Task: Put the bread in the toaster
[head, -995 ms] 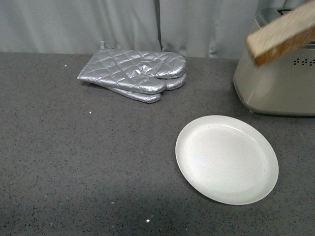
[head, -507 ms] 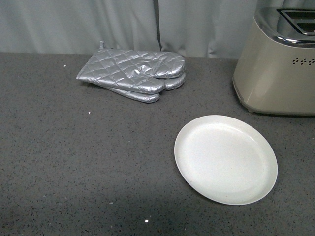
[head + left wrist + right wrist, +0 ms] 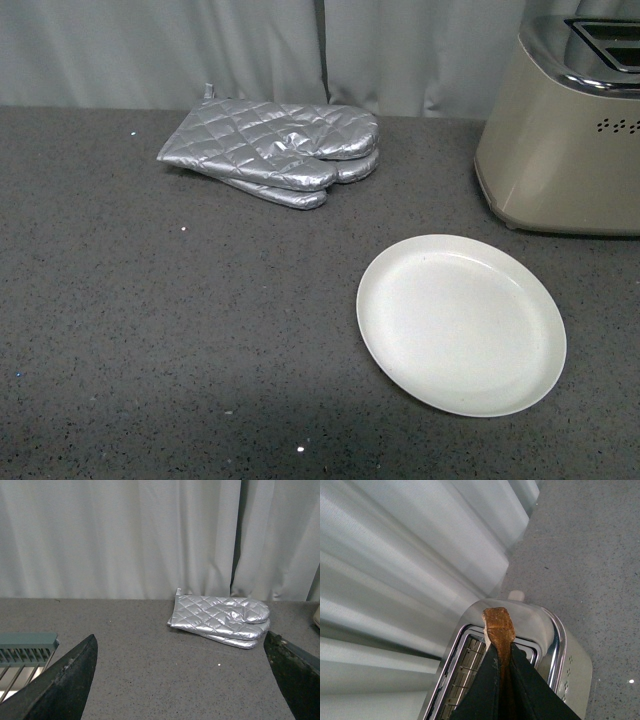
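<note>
Above the toaster [image 3: 520, 645], the right gripper [image 3: 501, 680] pinches the bread [image 3: 499, 630] edge-up and must lower it into a slot, while the left gripper [image 3: 182, 680] waits open.

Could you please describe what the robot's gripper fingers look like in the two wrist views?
The left gripper has broad, matte black fingers with scuffed, dusty edges, tapering upward. The right gripper's fingers are dark, smooth and wedge-shaped, narrowing to a point. No cables or markings show.

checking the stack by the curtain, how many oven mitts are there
2, as far as shows: the oven mitts lie stacked, one on the other, on the counter near the curtain, left of the toaster. A third beneath could be hidden.
</note>
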Controlling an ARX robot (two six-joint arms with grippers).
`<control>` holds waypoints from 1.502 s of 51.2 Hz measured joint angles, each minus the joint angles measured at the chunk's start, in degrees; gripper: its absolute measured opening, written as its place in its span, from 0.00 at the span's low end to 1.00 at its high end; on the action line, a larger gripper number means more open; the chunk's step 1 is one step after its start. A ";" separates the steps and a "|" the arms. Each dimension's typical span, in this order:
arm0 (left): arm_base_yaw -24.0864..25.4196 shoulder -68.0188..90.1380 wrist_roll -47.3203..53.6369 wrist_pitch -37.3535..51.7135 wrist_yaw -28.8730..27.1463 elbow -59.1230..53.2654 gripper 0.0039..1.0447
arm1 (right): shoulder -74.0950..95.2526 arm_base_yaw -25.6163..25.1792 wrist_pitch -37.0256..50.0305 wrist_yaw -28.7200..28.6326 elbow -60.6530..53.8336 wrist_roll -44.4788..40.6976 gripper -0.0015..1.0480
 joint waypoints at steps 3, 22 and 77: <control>0.00 0.00 0.00 0.00 0.00 0.00 0.94 | 0.42 0.07 -0.96 0.96 0.50 0.28 0.02; 0.00 0.00 0.00 0.00 0.00 0.00 0.94 | 1.44 0.44 -5.68 3.45 1.57 3.96 0.05; 0.00 -0.04 0.04 0.00 0.04 0.00 0.94 | -87.58 17.66 4.13 -21.97 -62.90 -60.11 0.32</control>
